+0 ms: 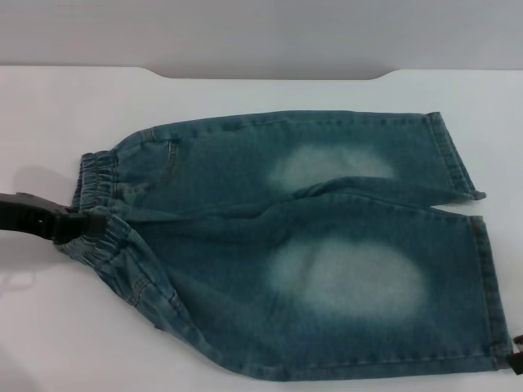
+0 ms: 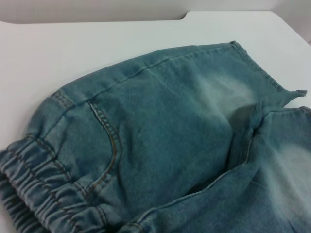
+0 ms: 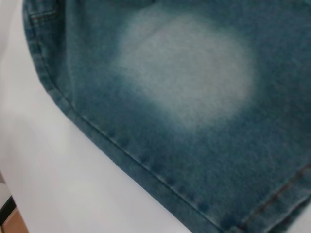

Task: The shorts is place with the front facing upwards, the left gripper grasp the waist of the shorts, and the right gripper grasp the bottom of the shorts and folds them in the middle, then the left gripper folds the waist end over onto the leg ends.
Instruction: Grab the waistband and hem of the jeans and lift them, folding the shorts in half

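The blue-green denim shorts (image 1: pixel 310 245) lie flat on the white table (image 1: pixel 49 114), pale faded patches facing up. The ruched waist (image 1: pixel 94 175) is at the left and the two leg hems (image 1: pixel 486 278) are at the right. My left gripper (image 1: pixel 91 222) reaches in from the left edge and is shut on the near half of the waist, which bunches around its tip. The left wrist view shows the waist (image 2: pixel 39 189) close up beside a curved pocket seam (image 2: pixel 109 145). Only a dark sliver of my right gripper (image 1: pixel 516 359) shows, at the near hem corner. The right wrist view looks at the near leg's pale patch (image 3: pixel 189 73).
The table's far edge (image 1: pixel 270 76) has a shallow notch, with a grey wall behind it. Bare white surface surrounds the shorts at the back and left. The shorts' near edge (image 3: pixel 121 150) runs close to the table's front.
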`<state>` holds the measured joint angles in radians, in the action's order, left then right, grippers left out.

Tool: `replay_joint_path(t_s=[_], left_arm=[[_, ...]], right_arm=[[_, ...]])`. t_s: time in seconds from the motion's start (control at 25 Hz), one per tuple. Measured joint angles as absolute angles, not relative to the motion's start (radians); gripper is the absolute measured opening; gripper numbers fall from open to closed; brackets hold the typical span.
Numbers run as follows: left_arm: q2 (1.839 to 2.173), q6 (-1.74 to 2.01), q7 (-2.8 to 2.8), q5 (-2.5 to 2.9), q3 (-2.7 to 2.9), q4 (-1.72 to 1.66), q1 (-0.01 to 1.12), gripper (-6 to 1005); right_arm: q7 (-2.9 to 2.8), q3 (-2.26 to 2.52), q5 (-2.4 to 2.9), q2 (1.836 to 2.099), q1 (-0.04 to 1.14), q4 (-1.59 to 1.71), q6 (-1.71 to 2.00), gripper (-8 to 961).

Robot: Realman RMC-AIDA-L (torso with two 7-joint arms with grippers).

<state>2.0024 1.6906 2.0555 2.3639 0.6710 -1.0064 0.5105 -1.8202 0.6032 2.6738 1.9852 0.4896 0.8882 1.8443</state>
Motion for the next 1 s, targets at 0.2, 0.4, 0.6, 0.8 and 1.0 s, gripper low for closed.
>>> replay_joint_path(t_s=[0.2, 0.4, 0.6, 0.8, 1.0], left_arm=[[2.000, 1.689, 2.055, 2.365, 0.686, -1.006, 0.512, 38], [1.999, 1.688, 2.058, 2.365, 0.691, -1.006, 0.514, 40], [1.999, 1.688, 2.059, 2.365, 0.690, -1.010, 0.515, 39], [1.997, 1.687, 2.061, 2.365, 0.690, -1.011, 0.521, 38], [1.997, 1.687, 2.061, 2.365, 0.690, -1.010, 0.525, 39]], right_arm=[[-1.830, 0.602, 2.674, 1.980, 0.487, 0.891, 1.842, 430], [-1.833, 0.601, 2.674, 1.981, 0.494, 0.892, 1.840, 429], [-1.833, 0.609, 2.674, 1.985, 0.499, 0.885, 1.830, 429], [-1.834, 0.610, 2.674, 1.985, 0.500, 0.883, 1.829, 428], [-1.843, 0.611, 2.674, 1.987, 0.500, 0.882, 1.828, 427]])
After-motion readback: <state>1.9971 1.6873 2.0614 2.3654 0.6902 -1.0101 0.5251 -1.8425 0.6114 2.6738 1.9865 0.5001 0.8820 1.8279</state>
